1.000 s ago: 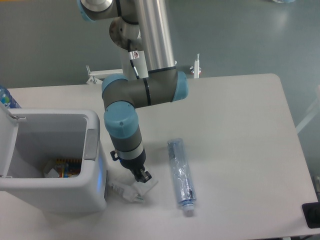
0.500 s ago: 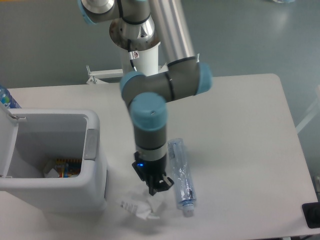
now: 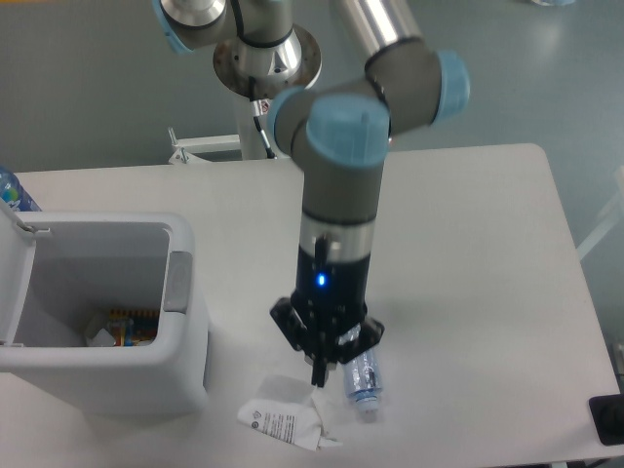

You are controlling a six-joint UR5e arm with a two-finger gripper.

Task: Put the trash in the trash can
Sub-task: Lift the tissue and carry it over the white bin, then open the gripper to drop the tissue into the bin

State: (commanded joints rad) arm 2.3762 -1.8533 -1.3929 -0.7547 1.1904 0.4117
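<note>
The crumpled white tissue (image 3: pixel 283 421) hangs from my gripper above the table just right of the trash can's front corner. Only the capped lower end of the flattened clear bottle (image 3: pixel 364 382) shows; the rest is hidden under my wrist. My gripper (image 3: pixel 318 375) hangs above the table, holding the tissue by its end. One dark fingertip pokes out below the wrist, and the jaws' spacing is hidden. The white trash can (image 3: pixel 185 322) stands at the left with its lid (image 3: pixel 12 283) swung open.
Some coloured litter (image 3: pixel 122 327) lies in the bottom of the can. A bottle with a blue label (image 3: pixel 12 190) peeks in at the far left edge. A black object (image 3: pixel 608 419) sits at the table's front right corner.
The arm has swung right from the can's front corner and risen, now covering most of the bottle. The tissue was lifted off the table and hangs spread out.
</note>
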